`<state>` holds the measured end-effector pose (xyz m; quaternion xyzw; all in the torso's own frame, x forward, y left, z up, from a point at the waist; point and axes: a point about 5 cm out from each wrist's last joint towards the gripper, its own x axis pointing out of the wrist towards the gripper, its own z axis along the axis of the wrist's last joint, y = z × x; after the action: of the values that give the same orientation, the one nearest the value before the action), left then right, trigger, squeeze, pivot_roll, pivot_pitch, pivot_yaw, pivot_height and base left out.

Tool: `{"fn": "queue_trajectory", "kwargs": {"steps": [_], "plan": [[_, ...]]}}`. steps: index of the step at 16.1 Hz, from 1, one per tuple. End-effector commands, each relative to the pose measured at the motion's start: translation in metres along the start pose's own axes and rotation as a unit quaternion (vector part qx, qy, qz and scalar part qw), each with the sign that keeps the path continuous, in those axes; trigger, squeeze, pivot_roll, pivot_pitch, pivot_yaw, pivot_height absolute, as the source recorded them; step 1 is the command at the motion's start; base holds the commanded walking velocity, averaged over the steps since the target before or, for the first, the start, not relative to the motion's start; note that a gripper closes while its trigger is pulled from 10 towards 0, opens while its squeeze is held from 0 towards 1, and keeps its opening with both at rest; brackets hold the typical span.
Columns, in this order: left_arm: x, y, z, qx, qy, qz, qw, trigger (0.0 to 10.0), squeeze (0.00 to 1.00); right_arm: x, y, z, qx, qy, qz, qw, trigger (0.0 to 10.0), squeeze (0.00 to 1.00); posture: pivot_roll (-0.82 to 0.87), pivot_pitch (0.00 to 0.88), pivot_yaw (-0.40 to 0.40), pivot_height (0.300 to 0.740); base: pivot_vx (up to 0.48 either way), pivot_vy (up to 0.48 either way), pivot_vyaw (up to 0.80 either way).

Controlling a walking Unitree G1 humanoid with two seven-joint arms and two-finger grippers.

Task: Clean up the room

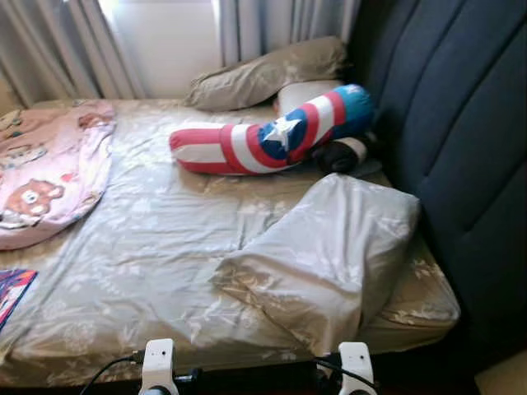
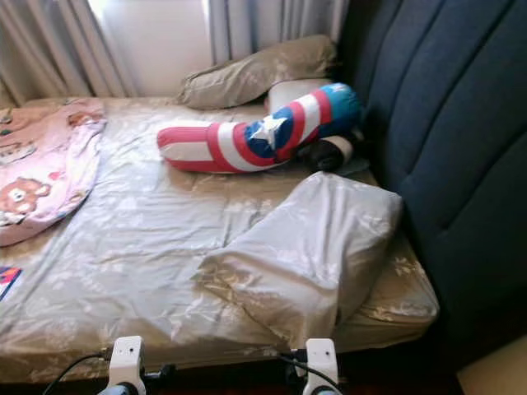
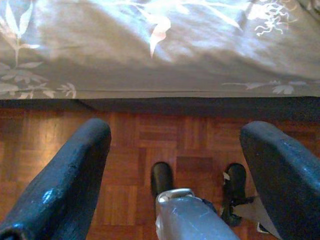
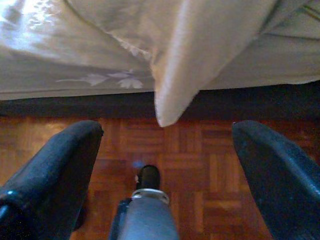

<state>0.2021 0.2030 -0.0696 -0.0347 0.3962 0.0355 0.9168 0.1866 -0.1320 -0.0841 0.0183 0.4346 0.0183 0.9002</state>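
Observation:
A beige floral pillow (image 1: 329, 255) lies crooked at the bed's near right corner, and one corner of the pillow (image 4: 175, 75) hangs over the edge. A red, white and blue star bolster (image 1: 272, 136) lies across the bed's far side, with a dark rolled item (image 1: 342, 154) at its right end. A pink bear-print blanket (image 1: 49, 173) is bunched at the left. My left gripper (image 3: 175, 132) and right gripper (image 4: 167, 131) hang low before the bed edge, both open and holding nothing, over the parquet floor (image 3: 150, 135).
The floral sheet (image 1: 165, 247) is wrinkled. Another pillow (image 1: 263, 74) lies at the far side below the curtains (image 1: 74, 41). A dark blue padded headboard (image 1: 461, 123) rises along the right. A colourful flat item (image 1: 12, 292) pokes in at the left edge.

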Motion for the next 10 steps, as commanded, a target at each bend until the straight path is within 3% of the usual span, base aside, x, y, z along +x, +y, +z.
{"fn": "queue_trajectory", "kwargs": {"steps": [1, 10], "plan": [[-0.0003, 0.0003, -0.0008, 0.001, -0.001, 0.0, 1.0, 10.0, 0.0, 0.0001, 0.0004, 0.0009, -0.001, -0.004, -0.002, 1.0, 10.0, 0.0, 0.0, 0.0, -0.03, 0.74, 0.0, 0.0, 0.0], [0.0009, -0.0015, 0.0038, 0.006, -0.008, 0.0, 1.0, 10.0, 0.0, 0.0003, -0.0014, 0.0025, 0.001, -0.007, -0.009, 1.0, 10.0, 0.0, 0.0, 0.002, -0.033, 0.74, 0.0, 0.0, 0.0]]}}
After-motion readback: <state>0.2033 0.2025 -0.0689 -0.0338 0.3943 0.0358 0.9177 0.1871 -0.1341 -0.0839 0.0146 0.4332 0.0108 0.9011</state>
